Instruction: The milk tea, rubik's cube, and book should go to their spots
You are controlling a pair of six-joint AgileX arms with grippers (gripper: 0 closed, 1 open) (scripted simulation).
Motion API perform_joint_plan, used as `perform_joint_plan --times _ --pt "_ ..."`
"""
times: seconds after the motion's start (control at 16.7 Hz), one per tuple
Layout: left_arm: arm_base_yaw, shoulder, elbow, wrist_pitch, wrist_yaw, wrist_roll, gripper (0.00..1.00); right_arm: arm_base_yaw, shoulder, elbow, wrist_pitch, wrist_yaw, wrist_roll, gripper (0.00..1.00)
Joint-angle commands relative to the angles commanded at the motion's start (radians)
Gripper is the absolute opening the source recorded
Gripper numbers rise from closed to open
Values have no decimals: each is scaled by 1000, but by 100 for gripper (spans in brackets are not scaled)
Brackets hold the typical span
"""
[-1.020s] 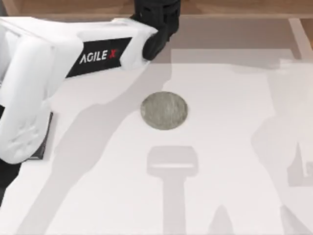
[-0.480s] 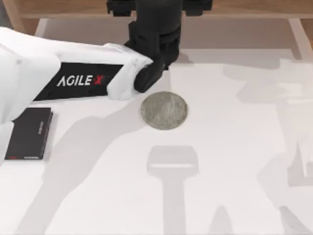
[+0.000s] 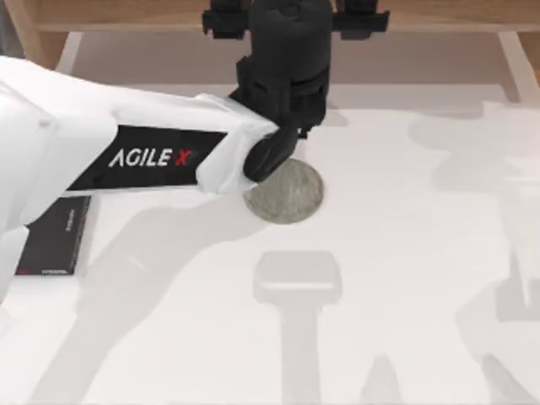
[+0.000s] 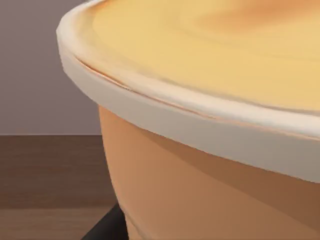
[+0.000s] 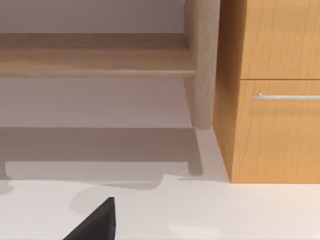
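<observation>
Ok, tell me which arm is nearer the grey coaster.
Left. The left arm reaches across the table, its black wrist over the coaster's far-left edge. The right arm is off toward the table's right side.

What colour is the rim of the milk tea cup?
White, above an orange side; the rim of the milk tea shows best in the left wrist view.

The milk tea is seen close up in the left wrist view: a yellow-orange round top is bordered by a white rim, and an orange wall tapers away below it. The cup appears tilted in that view. The round mottled grey coaster is laid flat near the middle of the table, its far-left edge being covered from above. The flat black book is laid at the table's left side, small white lettering being borne along its spine.
</observation>
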Motion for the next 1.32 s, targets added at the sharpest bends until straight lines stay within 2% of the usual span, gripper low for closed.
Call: perform_joint_plan --times 0.24,0.54,0.66,0.96,1.32 --pt "-73 -28 -88 135 4 13 0 0 0 0 0 0 0 100" --pt "-138 -46 -214 205 16 15 0 0 0 0 0 0 0 100" --pt "-151 -50 -252 226 -1 2 0 0 0 0 0 0 0 100" --pt "-101 27 -364 228 -117 -105 0 0 0 0 0 0 0 100" --pt "-100 37 -366 235 -120 -105 0 0 0 0 0 0 0 100"
